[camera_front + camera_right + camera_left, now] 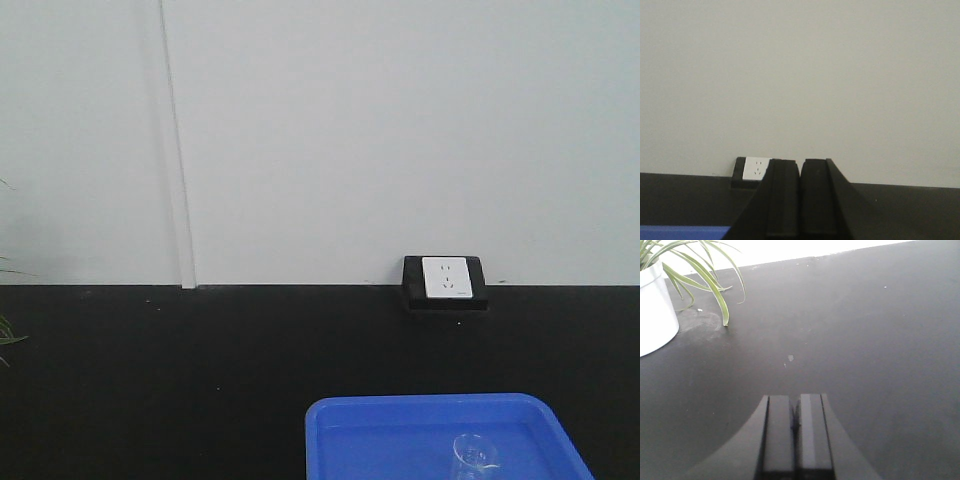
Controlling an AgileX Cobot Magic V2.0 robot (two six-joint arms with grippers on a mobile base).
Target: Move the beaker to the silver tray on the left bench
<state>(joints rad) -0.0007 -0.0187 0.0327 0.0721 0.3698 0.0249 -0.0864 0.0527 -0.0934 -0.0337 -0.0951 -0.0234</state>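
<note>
Nearest in the front view, the beaker [474, 458] stands upright inside the blue tub [380, 440], toward the tub's near right part. Its lower half is cut off by the picture's edge, and clear glass against blue makes it hard to tell whether it holds anything. Neither pincer is at it. The right pincer [800, 167] is aimed level at the wall with only a strip of the tub showing low on its left; its fingers are pressed together with nothing between them. The left pincer [795, 410] is closed and empty too, hovering over bare bench [150, 380] well to the left of the tub, near a potted plant [655, 310]. Beyond the tub the bench runs back to a wall socket [446, 277] at the foot of the white wall [400, 130], behind the tub. The silver tray shows in no view, so where it lies from the tub cannot be told. The task looks to be at its very start, with the reach for the beaker not yet begun. The right pincer seems the nearer one. It would need to spread wide, tip down into the tub and close gently on the smooth glass. After that comes a lift clear of the tub's rim, and most likely a turn leftward to find the tray.
</note>
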